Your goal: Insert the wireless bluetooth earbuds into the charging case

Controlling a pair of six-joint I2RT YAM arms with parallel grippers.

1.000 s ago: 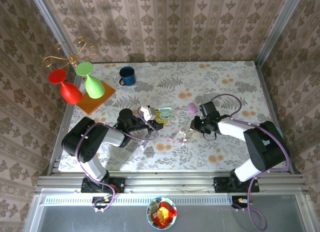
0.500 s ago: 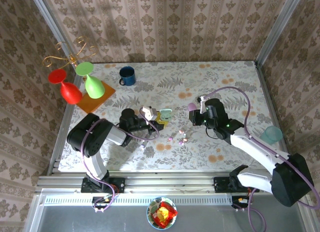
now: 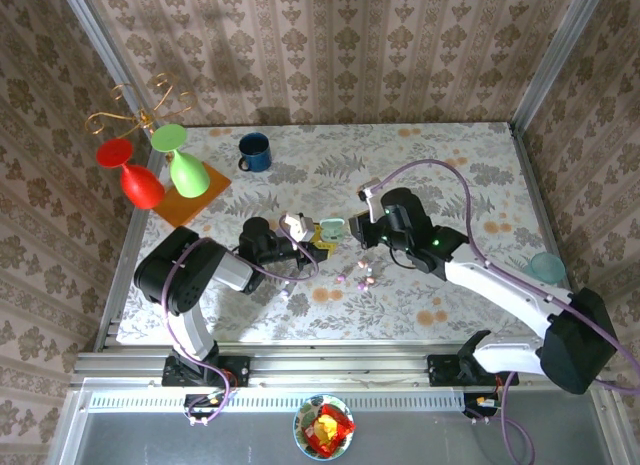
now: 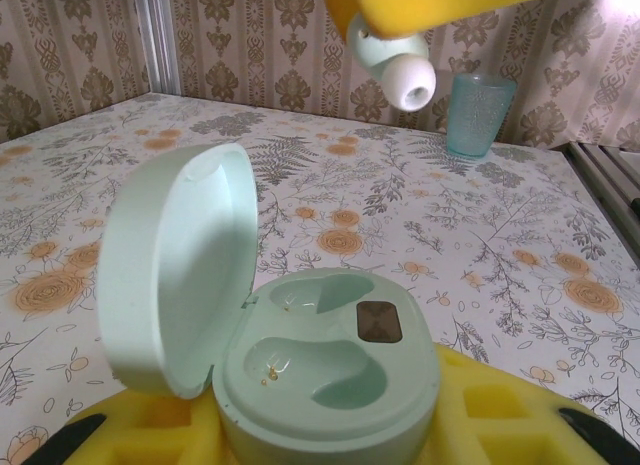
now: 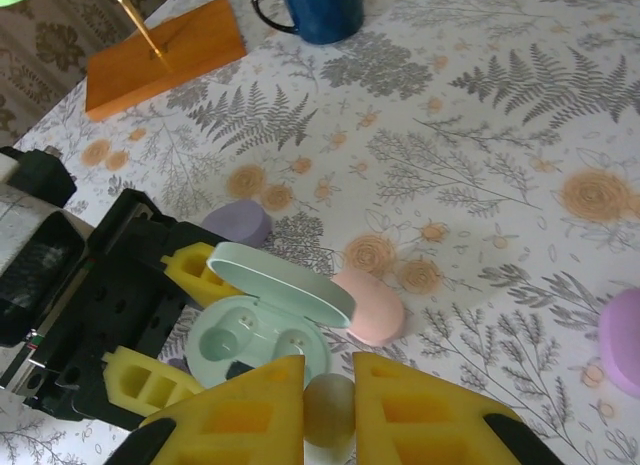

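Note:
The mint charging case (image 4: pixel 330 385) stands open with its lid (image 4: pixel 180 265) tipped back and both wells bare. My left gripper (image 4: pixel 330 440) is shut on the case, its yellow fingers (image 4: pixel 150 430) hugging the base. In the top view this case (image 3: pixel 331 227) sits at the left gripper's (image 3: pixel 316 237) tip. My right gripper (image 5: pixel 330 415) is shut on a greenish earbud (image 5: pixel 330 410), just above and to the right of the open case (image 5: pixel 255 340). From the left wrist view that earbud (image 4: pixel 395 70) hangs over the case. Several loose earbuds (image 3: pixel 356 277) lie on the table.
A pink case (image 5: pixel 365 305) lies right beside the mint one. A purple case (image 5: pixel 238 223) lies behind it, and another purple case (image 5: pixel 625 340) is at the right edge. A blue mug (image 3: pixel 254 152), an orange block (image 3: pixel 193 192) with glasses and a teal cup (image 3: pixel 547 268) stand further off.
My right arm has swung left across the table, bringing the earbud over the mint case. The left gripper shifted slightly at first, then held still with the case.

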